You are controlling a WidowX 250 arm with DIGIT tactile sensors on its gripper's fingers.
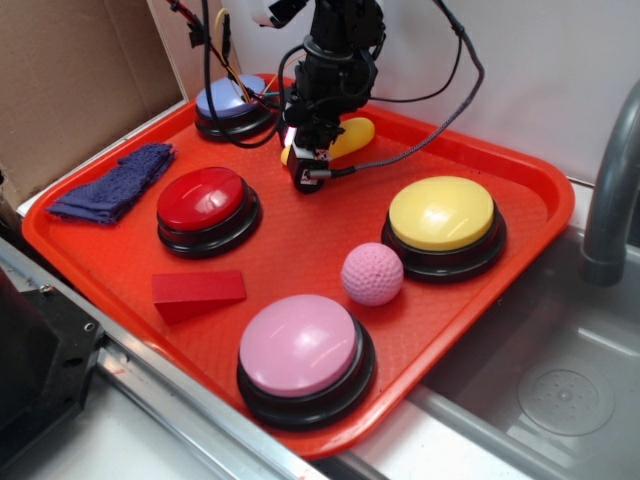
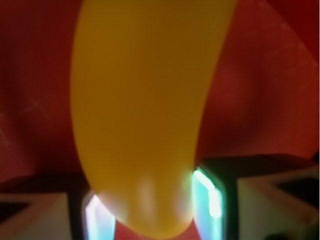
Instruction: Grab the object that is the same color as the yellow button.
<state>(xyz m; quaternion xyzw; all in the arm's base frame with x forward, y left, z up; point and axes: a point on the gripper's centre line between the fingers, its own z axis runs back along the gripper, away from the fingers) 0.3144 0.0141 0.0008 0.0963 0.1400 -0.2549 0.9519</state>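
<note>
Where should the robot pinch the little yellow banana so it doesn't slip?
Probably across the middle of the banana, coming down from above. It lies flat on the tray, and its ends taper, so the thick middle gives the best hold. The gripper is near one end, a finger on each side of it.

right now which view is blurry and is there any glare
Wrist view: the banana fills the frame, soft and out of focus, with a pale sheen near its lower end and bright glow on the fingers. Exterior view: sharp, with soft highlights on the yellow button and the tray.
</note>
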